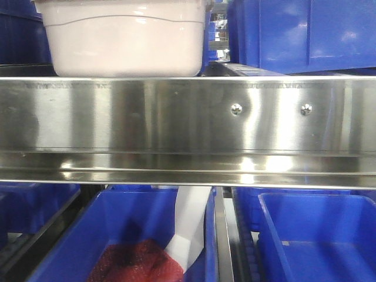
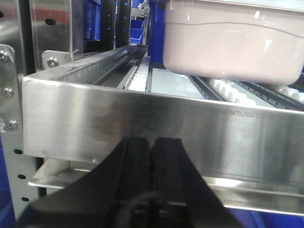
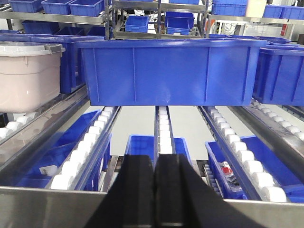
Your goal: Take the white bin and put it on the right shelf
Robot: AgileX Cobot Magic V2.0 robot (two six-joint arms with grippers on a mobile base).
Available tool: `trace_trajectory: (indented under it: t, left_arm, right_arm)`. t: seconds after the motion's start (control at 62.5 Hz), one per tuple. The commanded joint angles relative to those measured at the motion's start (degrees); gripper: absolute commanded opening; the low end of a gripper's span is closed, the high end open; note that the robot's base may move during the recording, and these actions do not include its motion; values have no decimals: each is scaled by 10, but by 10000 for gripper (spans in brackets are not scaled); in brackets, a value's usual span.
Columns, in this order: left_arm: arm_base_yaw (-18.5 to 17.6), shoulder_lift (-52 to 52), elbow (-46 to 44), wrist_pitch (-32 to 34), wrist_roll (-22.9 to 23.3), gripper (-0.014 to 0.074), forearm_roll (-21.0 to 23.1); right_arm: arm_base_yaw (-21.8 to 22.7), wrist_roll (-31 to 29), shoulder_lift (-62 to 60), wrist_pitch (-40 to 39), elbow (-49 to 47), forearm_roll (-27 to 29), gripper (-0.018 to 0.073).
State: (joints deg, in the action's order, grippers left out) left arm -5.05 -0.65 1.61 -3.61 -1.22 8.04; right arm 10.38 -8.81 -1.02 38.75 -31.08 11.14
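Steel racking with roller lanes, blue bins [image 3: 168, 71] throughout. Left gripper [image 2: 152, 152] fingers pressed together, empty, low before the shelf [image 2: 142, 118] front rail; right gripper [image 3: 156, 171] likewise closed, empty. Judged step: approach, grab not begun. Next: open, reach bin [image 1: 126, 38]. It sits on rollers near the shelf's front-left edge; translucent pinkish-white, curved ridge, grey lid.

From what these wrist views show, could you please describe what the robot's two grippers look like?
Both look alike. The left gripper has two matte black fingers with flat, straight inner faces, widening towards a broad black base; a thin dark cable appears to loop at its base. The right gripper shows the same black, wedge-shaped fingers. No markings or labels are visible, and the arms themselves are out of view.
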Motion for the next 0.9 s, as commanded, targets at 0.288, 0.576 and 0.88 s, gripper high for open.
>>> trace_trajectory:
  t: [0.288,0.576,0.88]
  left_arm:
    - [1,-6,10,55,7,-127,1]
    - [1,-6,10,55,7,-127,1]
    - [1,-6,10,55,7,-127,2]
  right_arm:
    - [-2,0,-3,-49,-15,5,68]
    - [-2,0,-3,-56,-11,-5,68]
    - [-8,27,-5,-182,87,-12,68]
